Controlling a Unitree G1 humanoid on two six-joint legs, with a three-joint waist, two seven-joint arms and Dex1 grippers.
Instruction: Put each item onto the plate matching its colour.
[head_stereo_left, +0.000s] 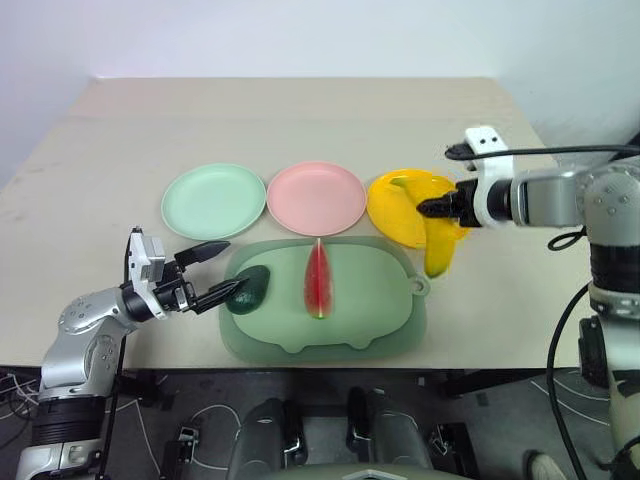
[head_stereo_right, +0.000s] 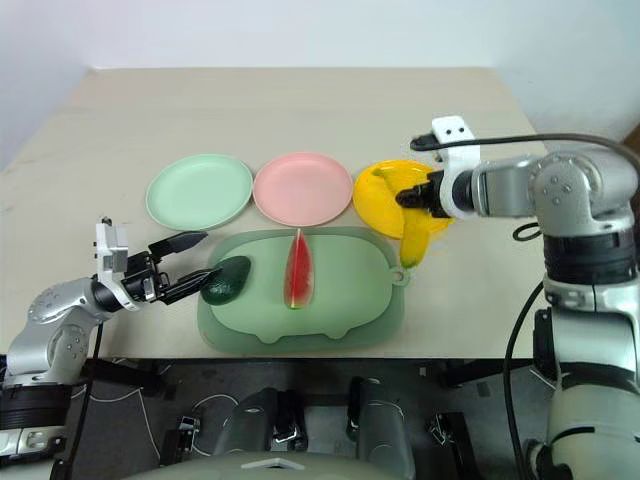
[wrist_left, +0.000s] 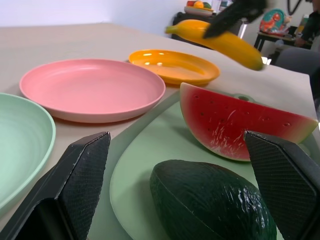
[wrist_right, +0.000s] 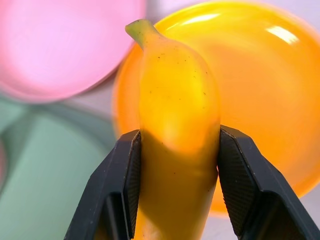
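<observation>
Head views: the right gripper (head_stereo_left: 428, 208) clamps the banana (head_stereo_left: 437, 243) above the yellow-orange plate (head_stereo_left: 392, 208). Left wrist view: the left gripper (wrist_left: 180, 182) stands spread around the avocado (wrist_left: 210, 205) on the mat (wrist_left: 150, 150), beside the watermelon wedge (wrist_left: 235, 125). Right wrist view: both fingers (wrist_right: 125, 180) pinch the banana.

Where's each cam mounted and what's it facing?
Eye views: head, looking down at the table; both arms show.
Left wrist view: left gripper, open fingers flanking the avocado.
Right wrist view: right gripper, fingers shut on the banana above the yellow plate.
Shared: banana, pink plate.
</observation>
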